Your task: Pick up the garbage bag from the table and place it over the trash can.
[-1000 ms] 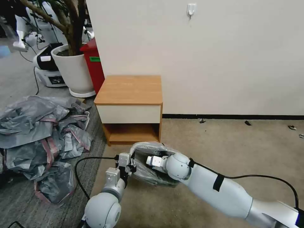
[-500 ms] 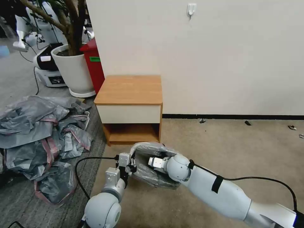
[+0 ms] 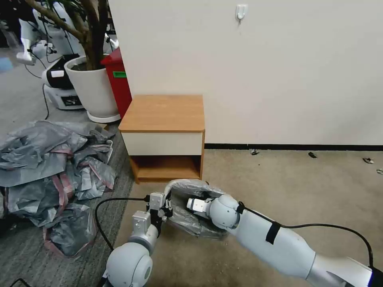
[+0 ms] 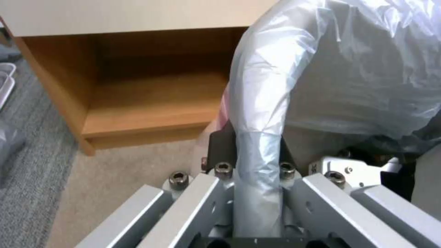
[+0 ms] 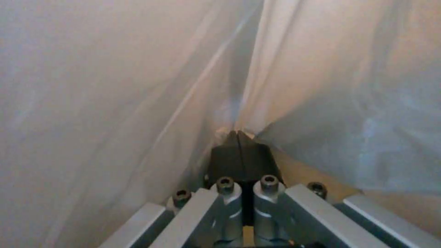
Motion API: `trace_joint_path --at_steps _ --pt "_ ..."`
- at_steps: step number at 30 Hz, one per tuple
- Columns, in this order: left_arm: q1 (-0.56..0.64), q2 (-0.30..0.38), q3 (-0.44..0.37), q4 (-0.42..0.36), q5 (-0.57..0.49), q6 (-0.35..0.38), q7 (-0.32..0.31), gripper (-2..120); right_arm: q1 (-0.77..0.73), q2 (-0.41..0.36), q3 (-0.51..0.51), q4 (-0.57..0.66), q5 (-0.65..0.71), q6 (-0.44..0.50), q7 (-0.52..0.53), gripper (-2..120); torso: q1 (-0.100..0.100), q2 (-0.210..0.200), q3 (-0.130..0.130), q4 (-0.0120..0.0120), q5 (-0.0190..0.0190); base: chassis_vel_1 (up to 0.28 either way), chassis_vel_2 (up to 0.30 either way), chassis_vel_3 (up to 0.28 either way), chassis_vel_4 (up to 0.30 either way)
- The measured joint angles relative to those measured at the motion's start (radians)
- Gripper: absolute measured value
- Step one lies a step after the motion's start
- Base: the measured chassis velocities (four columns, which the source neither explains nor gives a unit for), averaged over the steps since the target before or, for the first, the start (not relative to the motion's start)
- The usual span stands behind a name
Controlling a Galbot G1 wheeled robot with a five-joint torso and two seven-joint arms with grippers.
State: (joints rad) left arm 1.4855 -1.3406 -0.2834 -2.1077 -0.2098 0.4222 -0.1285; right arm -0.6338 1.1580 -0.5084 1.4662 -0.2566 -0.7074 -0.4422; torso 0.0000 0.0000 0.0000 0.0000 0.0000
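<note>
- We are pinching the thin translucent grey plastic garbage bag (image 3: 187,217) with our left gripper (image 4: 257,162), fingers clamped on its rim.
- The bag is held open just before the light-brown wooden nightstand table (image 3: 163,113).
- Our right gripper (image 5: 238,144) is sitting inside the bag, its pads pressed together.

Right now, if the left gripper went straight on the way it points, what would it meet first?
The left gripper is shut on the bag. Straight ahead is probably more bag, then the table's lower shelf; depth is unclear.
</note>
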Motion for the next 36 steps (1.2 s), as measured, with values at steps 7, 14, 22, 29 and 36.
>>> trace_joint_path --at_steps 7,14,22,29,36 --pt "-0.007 -0.001 -0.005 0.015 -0.001 0.0 0.0 2 -0.003 -0.003 0.006 0.004 -0.001 0.0 0.0 0 0.0 0.0 0.0 0.0 0.0 0.0 0.0 0.0 0.0" --pt "-0.025 -0.004 -0.011 0.05 -0.002 0.0 -0.005 2 0.0 -0.016 0.017 0.025 0.007 0.0 0.0 0 0.0 0.0 0.0 0.0 0.0 0.0 0.0 0.0 0.0" --pt "-0.042 -0.01 -0.007 0.073 -0.028 0.001 -0.026 2 -0.004 -0.025 0.027 0.052 0.023 -0.001 0.001 0 0.0 0.0 0.0 0.0 0.0 0.0 0.0 0.0 0.0" --pt "-0.059 -0.011 -0.01 0.095 -0.063 0.011 -0.052 2 -0.01 -0.05 0.03 0.121 0.056 -0.001 0.006 0 0.0 0.0 0.0 0.0 0.0 0.0 0.0 0.0 0.0" --pt "-0.064 -0.012 -0.01 0.1 -0.075 0.017 -0.065 2 -0.013 -0.063 0.028 0.17 0.096 -0.001 0.021 0 0.0 0.0 0.0 0.0 0.0 0.0 0.0 0.0 0.0"
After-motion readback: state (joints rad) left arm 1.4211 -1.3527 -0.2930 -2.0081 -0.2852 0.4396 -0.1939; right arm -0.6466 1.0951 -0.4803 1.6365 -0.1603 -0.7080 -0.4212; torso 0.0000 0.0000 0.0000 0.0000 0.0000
